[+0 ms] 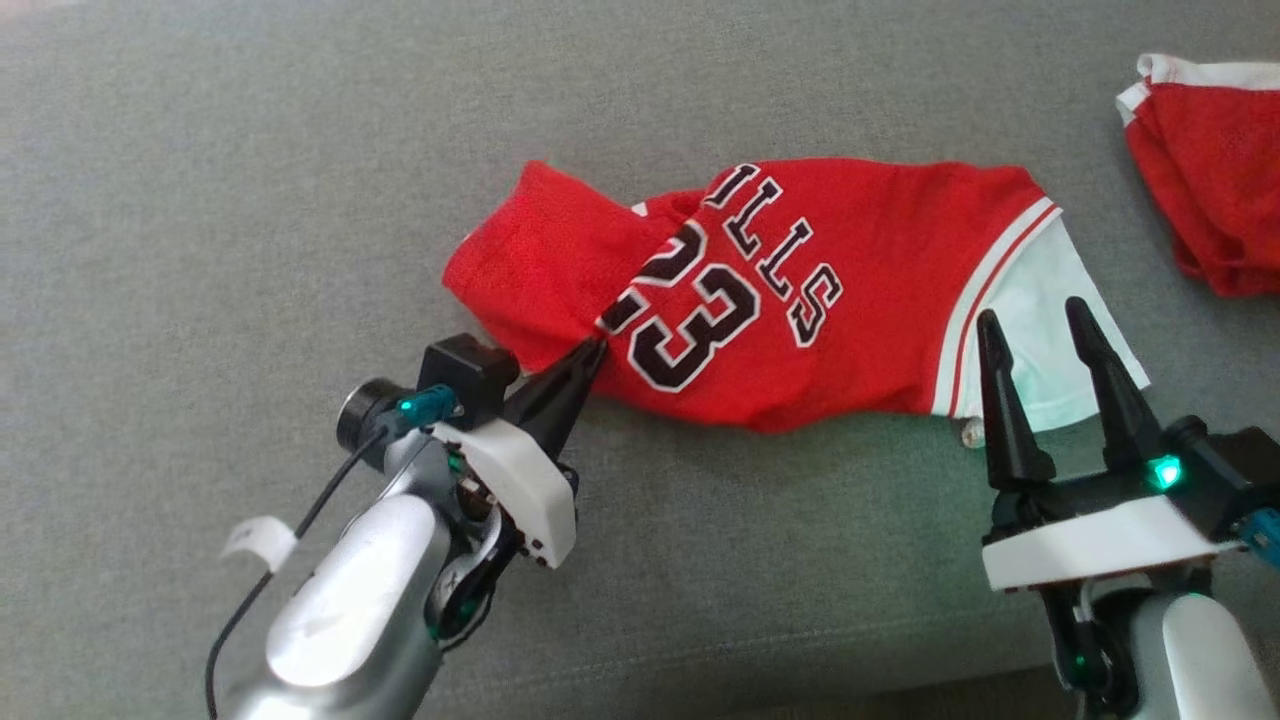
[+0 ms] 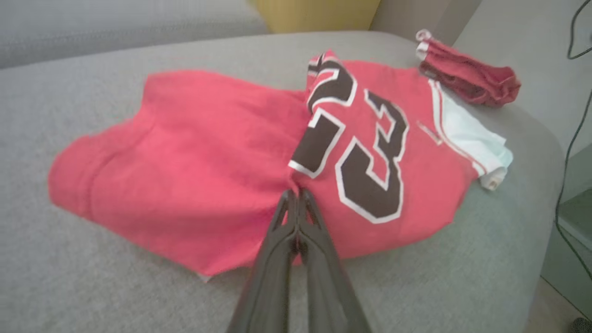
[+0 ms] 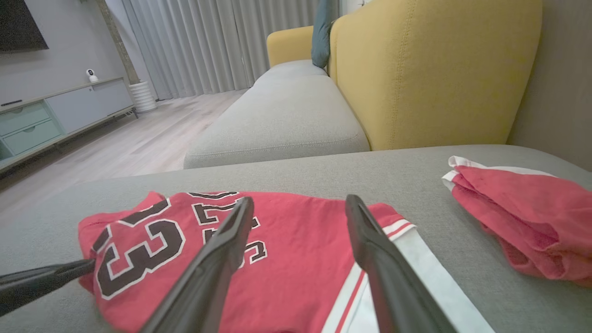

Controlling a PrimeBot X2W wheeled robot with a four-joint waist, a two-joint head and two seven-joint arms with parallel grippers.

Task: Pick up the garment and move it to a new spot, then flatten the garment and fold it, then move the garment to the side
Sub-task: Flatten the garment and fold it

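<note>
the red mesh basketball jersey (image 1: pixel 850 300) with a black-and-white number 23 and a white panel at one end lies crumpled, partly folded over itself, in the middle of the grey fabric sofa cushion (image 1: pixel 200 200); the left gripper (image 1: pixel 598 347) has its two dark fingers pressed together, pinching a fold at the jersey's near edge beside the number (the cloth puckers toward the tips); the right gripper (image 1: pixel 1032 312) hangs with fingers spread wide, grasping nothing, its tips in front of the white panel; a second crumpled red garment with white trim (image 1: pixel 1210 170) lies well apart at the cushion's right.
</note>
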